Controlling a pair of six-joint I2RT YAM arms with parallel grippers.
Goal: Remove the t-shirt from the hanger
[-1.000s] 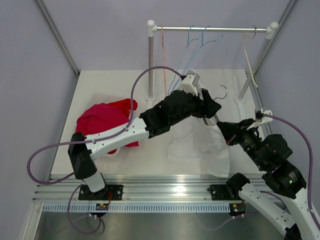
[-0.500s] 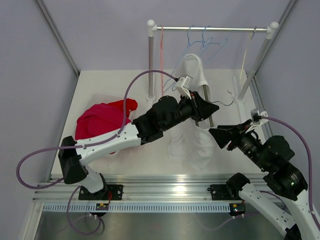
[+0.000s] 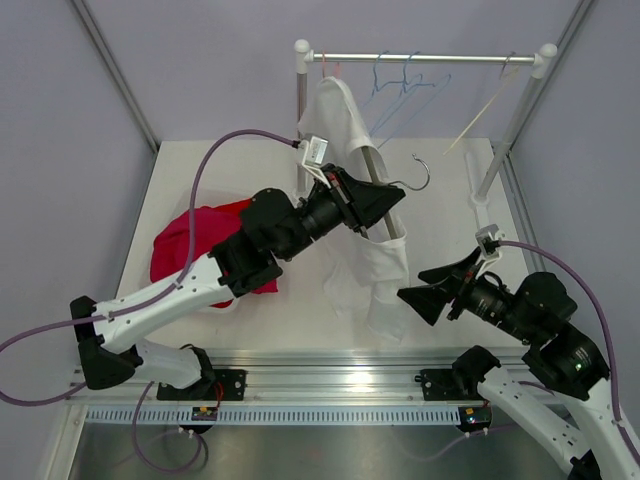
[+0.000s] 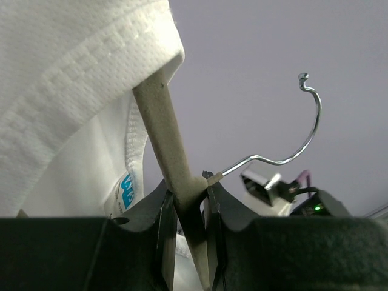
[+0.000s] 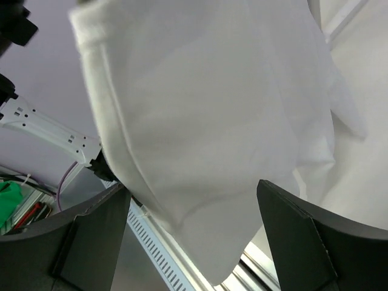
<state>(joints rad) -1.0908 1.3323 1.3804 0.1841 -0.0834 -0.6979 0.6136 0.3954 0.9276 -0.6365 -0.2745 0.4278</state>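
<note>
A white t-shirt point(image 3: 388, 262) hangs on a beige hanger point(image 3: 372, 160) with a wire hook point(image 3: 424, 176), held up in the air in front of the rack. My left gripper point(image 3: 385, 203) is shut on the hanger's neck; in the left wrist view the beige arm point(image 4: 162, 121) runs up from between the jaws point(image 4: 191, 203), with the shirt's collar point(image 4: 73, 79) draped over it. My right gripper point(image 3: 425, 287) stands wide open just right of the shirt's lower part. In the right wrist view the cloth point(image 5: 212, 121) hangs in front of the open gripper point(image 5: 200, 242), and nothing is gripped.
A red garment point(image 3: 205, 240) lies on the table at the left. The clothes rack's rail point(image 3: 430, 58) carries blue wire hangers point(image 3: 400, 85) and a cream hanger point(image 3: 480, 115). Its posts point(image 3: 302, 120) point(image 3: 512, 130) stand behind the shirt. A metal rail point(image 3: 330, 385) runs along the near edge.
My left gripper closed on the hanger and lifted it, with the shirt, up and to the left. My right gripper opened, let go and drew back toward the near edge.
</note>
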